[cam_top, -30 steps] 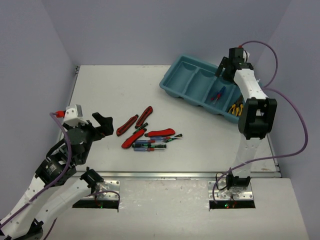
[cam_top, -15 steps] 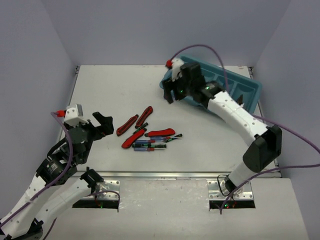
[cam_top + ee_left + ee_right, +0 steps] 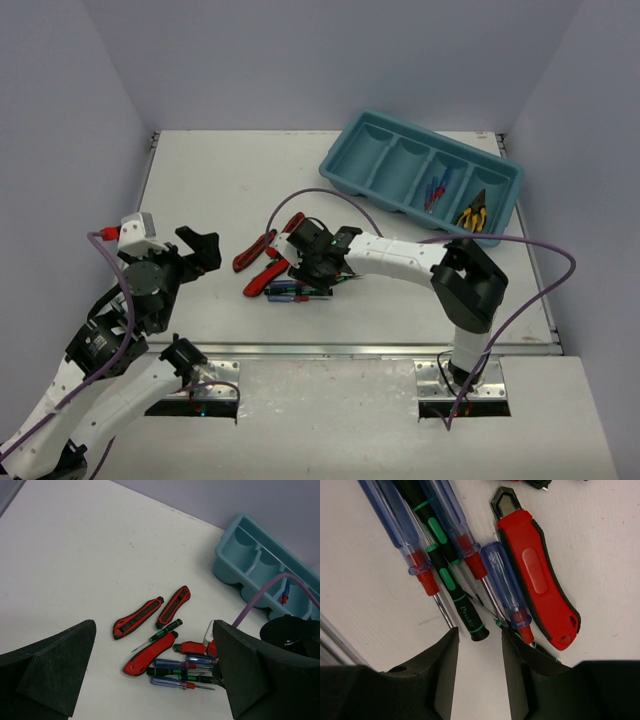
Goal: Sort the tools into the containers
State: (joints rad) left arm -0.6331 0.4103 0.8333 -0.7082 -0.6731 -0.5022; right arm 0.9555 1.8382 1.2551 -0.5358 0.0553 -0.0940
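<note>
On the white table lies a pile of tools: red-handled cutters (image 3: 256, 250) (image 3: 137, 625) (image 3: 535, 580), blue-and-red screwdrivers (image 3: 285, 291) (image 3: 172, 664) (image 3: 400, 525) and black-and-green screwdrivers (image 3: 165, 630) (image 3: 452, 595). My right gripper (image 3: 322, 278) (image 3: 479, 635) is down at the pile's right side. Its jaws are part-way closed, with a gap and nothing between them, and a black-and-green handle's end lies just at the tips. My left gripper (image 3: 203, 252) (image 3: 160, 680) hovers wide open to the left of the pile. The teal containers tray (image 3: 352, 170) (image 3: 227, 565) holds blue-and-red screwdrivers (image 3: 435, 190) and yellow-handled pliers (image 3: 472, 213).
The tray's two left compartments (image 3: 388, 165) show nothing inside. Purple cables (image 3: 520, 290) loop from the right arm over the table's right half. Walls close in the table at the back and on both sides.
The right arm has swung from the tray at the back right down to the tool pile, and its jaws have narrowed. The left arm has barely shifted.
</note>
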